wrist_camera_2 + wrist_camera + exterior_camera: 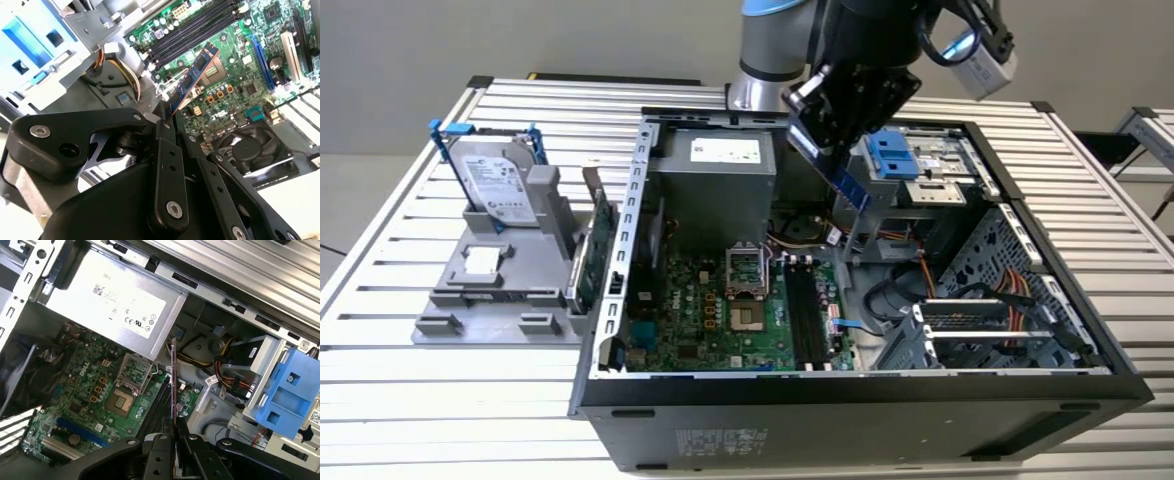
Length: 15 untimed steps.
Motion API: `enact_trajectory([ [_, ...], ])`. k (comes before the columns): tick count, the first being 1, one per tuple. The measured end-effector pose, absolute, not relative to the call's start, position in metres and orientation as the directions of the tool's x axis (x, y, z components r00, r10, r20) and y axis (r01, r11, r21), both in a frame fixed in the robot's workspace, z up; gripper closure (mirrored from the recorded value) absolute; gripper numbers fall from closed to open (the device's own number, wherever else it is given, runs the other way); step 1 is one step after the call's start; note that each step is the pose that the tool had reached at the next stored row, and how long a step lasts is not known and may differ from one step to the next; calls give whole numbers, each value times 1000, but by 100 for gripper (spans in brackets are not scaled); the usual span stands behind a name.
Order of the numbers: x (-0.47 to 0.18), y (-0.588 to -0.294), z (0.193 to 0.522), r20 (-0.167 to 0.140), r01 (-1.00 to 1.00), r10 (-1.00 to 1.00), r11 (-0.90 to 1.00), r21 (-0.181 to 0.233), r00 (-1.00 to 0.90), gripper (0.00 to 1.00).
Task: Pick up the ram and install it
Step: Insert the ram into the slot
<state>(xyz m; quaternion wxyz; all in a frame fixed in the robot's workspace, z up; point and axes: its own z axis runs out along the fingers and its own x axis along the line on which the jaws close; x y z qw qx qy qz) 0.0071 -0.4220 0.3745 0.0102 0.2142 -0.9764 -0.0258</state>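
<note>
One claw (167,121) clamped tight on one ram (193,81) — held above one open computer case (854,400).

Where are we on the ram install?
Pickup looks done: the gripper is shut on the ram, lifted over the open computer case. In hand: the stick hangs above the motherboard, near the black memory slots but apart from them. Left: seating it, since the slots look empty and the ram is not yet plugged in.
</note>
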Motion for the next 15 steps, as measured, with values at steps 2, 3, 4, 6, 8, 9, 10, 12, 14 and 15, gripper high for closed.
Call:
enact_trajectory([
  [2, 7, -422, 374, 9, -397, -398, 916, 55, -917, 100],
  [3, 7, -422, 374, 9, -387, -388, 921, 55, -922, 100],
  [4, 7, -422, 374, 9, -376, -377, 925, 55, -926, 100],
  [6, 7, -422, 374, 9, -355, -356, 933, 55, -935, 100],
  [8, 7, -422, 374, 9, -333, -334, 941, 55, -942, 100],
  [9, 7, -422, 374, 9, -323, -324, 945, 55, -946, 100],
  [10, 7, -422, 374, 9, -313, -314, 948, 55, -950, 100],
  [12, 7, -422, 374, 9, -292, -293, 955, 55, -956, 100],
  [14, 7, -422, 374, 9, -271, -272, 961, 55, -962, 100],
  [15, 7, -422, 374, 9, -261, -262, 964, 55, -965, 100],
])
